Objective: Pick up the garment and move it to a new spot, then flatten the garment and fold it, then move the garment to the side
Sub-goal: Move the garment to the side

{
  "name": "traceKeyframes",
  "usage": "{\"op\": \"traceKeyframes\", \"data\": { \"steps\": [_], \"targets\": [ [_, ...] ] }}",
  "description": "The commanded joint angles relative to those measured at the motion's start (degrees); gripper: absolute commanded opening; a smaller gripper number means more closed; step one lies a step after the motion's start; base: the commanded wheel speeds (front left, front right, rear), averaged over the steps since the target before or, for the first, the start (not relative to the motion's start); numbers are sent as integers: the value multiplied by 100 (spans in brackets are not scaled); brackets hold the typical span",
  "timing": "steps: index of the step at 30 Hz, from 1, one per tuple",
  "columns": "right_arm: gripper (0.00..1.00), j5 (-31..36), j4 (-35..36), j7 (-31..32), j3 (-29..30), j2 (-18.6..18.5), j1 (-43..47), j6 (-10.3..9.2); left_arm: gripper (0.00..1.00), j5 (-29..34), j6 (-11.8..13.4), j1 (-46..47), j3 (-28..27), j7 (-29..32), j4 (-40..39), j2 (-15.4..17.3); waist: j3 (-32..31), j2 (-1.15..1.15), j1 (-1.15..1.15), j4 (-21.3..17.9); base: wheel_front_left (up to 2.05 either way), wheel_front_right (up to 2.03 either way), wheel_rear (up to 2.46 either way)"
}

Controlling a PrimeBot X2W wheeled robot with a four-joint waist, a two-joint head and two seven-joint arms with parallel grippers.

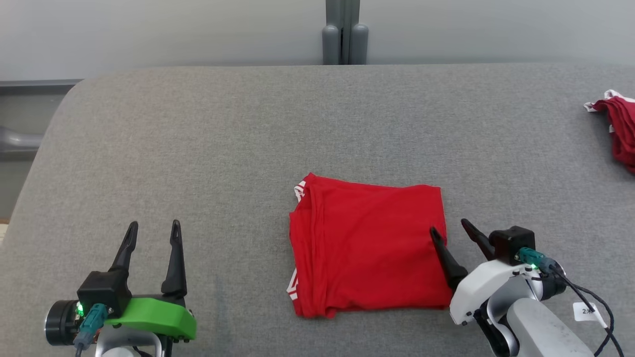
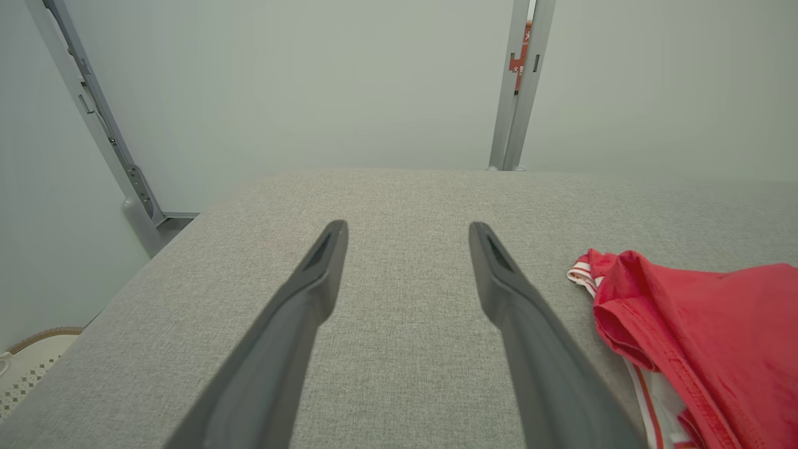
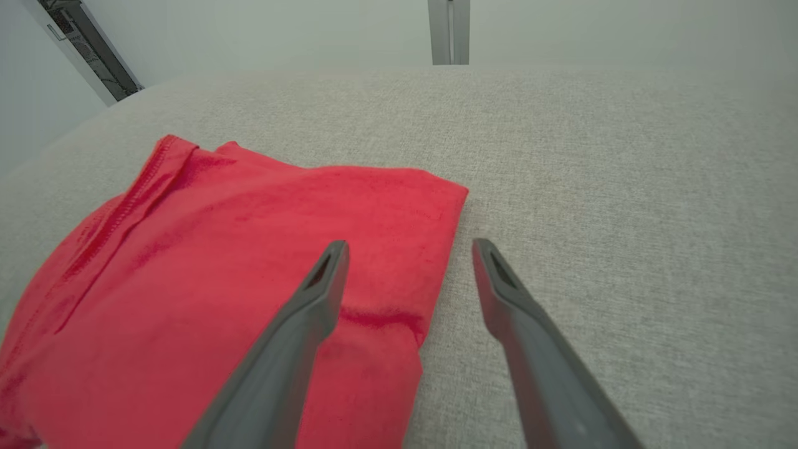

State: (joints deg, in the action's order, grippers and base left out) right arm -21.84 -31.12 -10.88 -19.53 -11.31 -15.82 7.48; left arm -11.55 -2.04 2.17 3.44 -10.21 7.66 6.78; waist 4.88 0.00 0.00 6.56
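Observation:
The garment (image 1: 367,248) is red with white trim and lies folded into a rough rectangle on the grey cushioned surface (image 1: 248,139), a little right of centre. My right gripper (image 1: 450,226) stands open astride the garment's right edge: one finger is over the red cloth (image 3: 249,274), the other over bare surface. The right wrist view shows nothing held between its fingers (image 3: 324,280). My left gripper (image 1: 153,227) is open at the lower left, well clear of the garment (image 2: 704,337), which lies to the right of it.
A second red and white cloth (image 1: 617,126) lies bunched at the far right edge. A grey post (image 1: 345,34) stands behind the surface against a pale wall. The surface's rounded left corner (image 1: 64,109) drops off to the floor.

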Motion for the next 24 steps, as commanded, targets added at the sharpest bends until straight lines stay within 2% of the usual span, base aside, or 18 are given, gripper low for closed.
{"op": "traceKeyframes", "data": {
  "steps": [1,11,17,18,20,24],
  "targets": [
    [100,-86,-178,-64,-58,32,-116,2,100,-46,-19,100,8,-46,31,3,82,0,0,122,0,0,0],
    [100,-451,-1637,-319,-259,253,-624,2,100,-73,5,258,135,-143,192,-40,252,0,0,334,0,0,0],
    [100,-671,-2067,-363,-158,411,-536,-4,100,-113,63,302,137,-214,255,-74,309,0,0,338,0,0,0],
    [51,-729,-2100,-365,-197,442,-512,-3,100,-123,64,302,136,-226,269,-78,322,0,0,329,0,0,0],
    [0,-808,-2133,-368,-307,465,-540,-2,100,-106,74,319,146,-254,296,-84,350,0,0,310,0,0,0],
    [0,-924,-2046,-388,-435,429,-735,-2,100,-130,100,358,160,-283,315,-94,415,0,0,264,0,0,0]
  ]
}}
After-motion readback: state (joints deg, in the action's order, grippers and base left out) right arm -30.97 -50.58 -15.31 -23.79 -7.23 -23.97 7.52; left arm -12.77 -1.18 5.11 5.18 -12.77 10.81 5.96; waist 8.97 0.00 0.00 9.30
